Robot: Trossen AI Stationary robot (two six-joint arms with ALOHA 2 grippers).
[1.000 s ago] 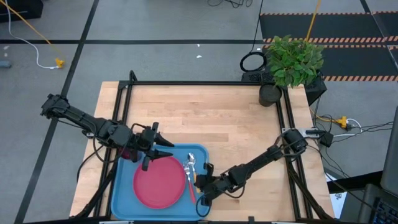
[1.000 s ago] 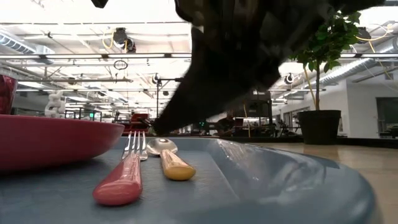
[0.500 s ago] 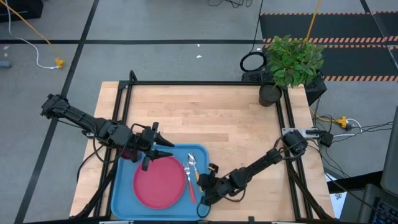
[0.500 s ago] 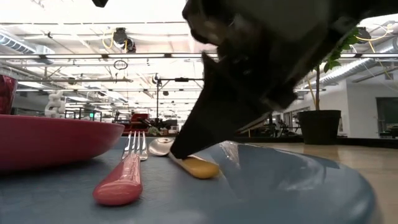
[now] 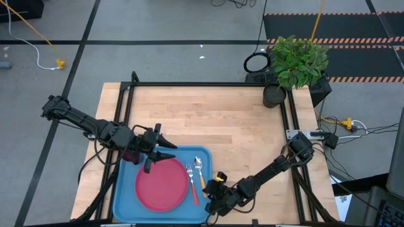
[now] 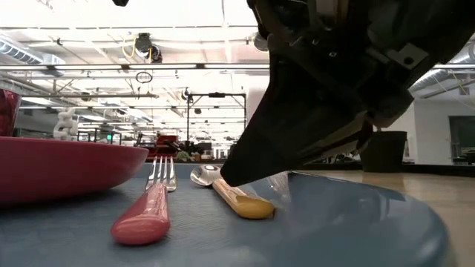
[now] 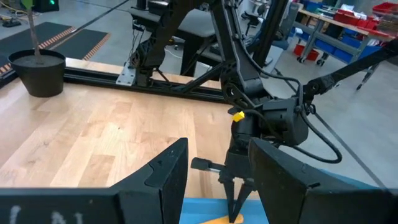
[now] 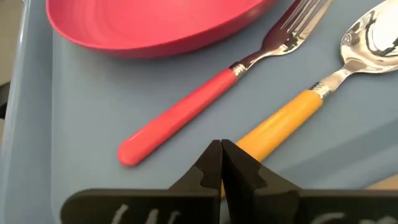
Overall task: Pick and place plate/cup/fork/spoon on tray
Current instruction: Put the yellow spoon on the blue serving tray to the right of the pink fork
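Low view shows cup [image 6: 6,111] behind plate [image 6: 67,167].

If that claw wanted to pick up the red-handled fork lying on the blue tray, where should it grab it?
Probably mid-handle, from straight above. The fork lies flat on the tray, between the plate and the spoon. The claw's fingers would close across the narrow handle; gaps on both sides look slim, so it should go carefully.

A potted plant [image 5: 297,66] stands at the wooden table's [image 5: 240,120] far corner
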